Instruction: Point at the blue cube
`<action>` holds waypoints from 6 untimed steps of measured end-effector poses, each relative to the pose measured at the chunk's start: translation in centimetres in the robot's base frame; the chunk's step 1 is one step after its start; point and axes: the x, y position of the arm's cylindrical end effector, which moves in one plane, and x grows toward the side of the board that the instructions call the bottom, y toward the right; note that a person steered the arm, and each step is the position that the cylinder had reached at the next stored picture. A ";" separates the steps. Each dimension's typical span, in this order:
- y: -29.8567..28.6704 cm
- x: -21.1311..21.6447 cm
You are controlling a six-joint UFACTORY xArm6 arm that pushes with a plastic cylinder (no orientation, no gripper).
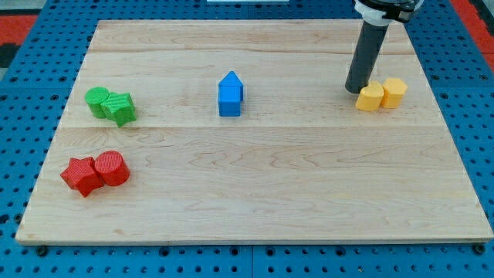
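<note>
The blue blocks (230,95) sit a little above the board's middle, two pieces touching: a cube at the front and a pointed piece behind it. My tip (356,89) is at the view's upper right, far to the right of the blue blocks. It stands just left of the yellow pair and looks to be touching the nearer yellow block (370,98).
A second yellow block (394,91) touches the first on its right. A green cylinder (97,100) and a green star-like block (120,108) sit at the left. A red star (80,175) and a red cylinder (113,167) lie at the lower left. The wooden board (255,201) ends in a blue pegboard.
</note>
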 end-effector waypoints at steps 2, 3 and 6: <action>-2.1 2.0; -7.3 6.9; -20.4 7.2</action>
